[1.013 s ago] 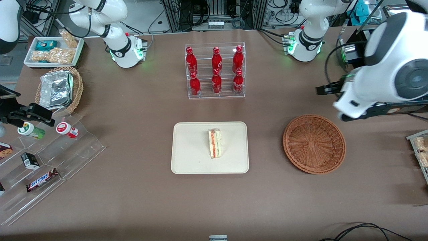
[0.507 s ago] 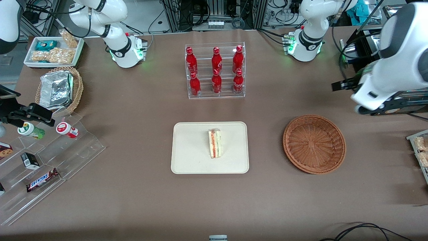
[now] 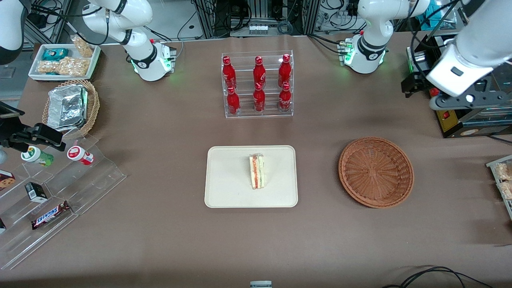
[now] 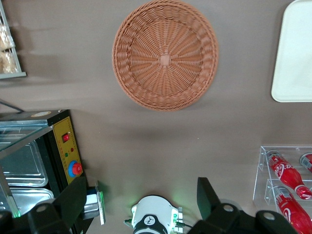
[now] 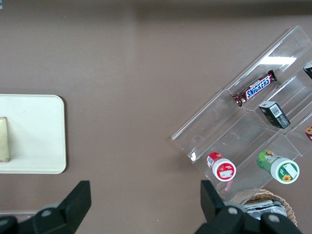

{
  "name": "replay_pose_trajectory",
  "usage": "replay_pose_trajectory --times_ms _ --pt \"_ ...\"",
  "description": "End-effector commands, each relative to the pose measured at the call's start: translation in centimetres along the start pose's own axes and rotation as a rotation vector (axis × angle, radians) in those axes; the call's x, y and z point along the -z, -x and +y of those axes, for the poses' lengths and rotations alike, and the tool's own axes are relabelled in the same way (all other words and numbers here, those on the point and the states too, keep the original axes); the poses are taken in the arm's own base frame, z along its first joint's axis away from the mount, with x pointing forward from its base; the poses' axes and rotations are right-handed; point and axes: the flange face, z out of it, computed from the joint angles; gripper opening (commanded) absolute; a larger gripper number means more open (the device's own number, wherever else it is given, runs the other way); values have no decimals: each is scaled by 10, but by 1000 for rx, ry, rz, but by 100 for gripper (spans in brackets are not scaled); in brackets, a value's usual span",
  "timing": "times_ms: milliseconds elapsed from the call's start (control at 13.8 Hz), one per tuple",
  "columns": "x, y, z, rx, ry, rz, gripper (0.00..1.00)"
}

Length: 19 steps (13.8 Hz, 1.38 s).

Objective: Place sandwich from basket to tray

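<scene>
sandwich (image 3: 257, 172): we see it lying on the tray, near the tray's middle, its red and green filling edge turned up toward the front camera; nothing is touching it.
tray (image 3: 224, 188): it sits at the table's middle, nearer the front camera than the bottle rack, and holds only the sandwich.
basket (image 3: 376, 172): beside the tray toward the working arm's end of the table, clear of it, and we find nothing in it in either the front or the left wrist view (image 4: 165, 54).
task standing: we judge the placing done, since the wedge is in the tray and the basket holds nothing.
handling: we expect the sandwich to be light and soft, its bread easily crushed and its clear wrap slippery.
where to hold: if we had to take it again, we would close gently on the two flat bread faces, across the layers, near the thick end and not the thin tip.
bottle rack (image 3: 258, 85): a clear stand of red bottles, farther from the front camera than the tray.
gripper (image 4: 141, 200): raised high above the table near the working arm's end, well apart from basket and tray; its fingers stand spread wide with nothing between them.
</scene>
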Motion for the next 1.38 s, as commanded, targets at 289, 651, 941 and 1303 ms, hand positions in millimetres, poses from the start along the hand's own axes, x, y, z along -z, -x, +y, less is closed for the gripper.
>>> replay_pose_trajectory --times_ms 289,651,941,1303 --pt "6 31 -21 20 68 -115 100" --pt "7 19 -50 87 71 -35 100" --pt "3 7 -71 126 89 2 100" --pt "1 1 -95 172 119 8 100"
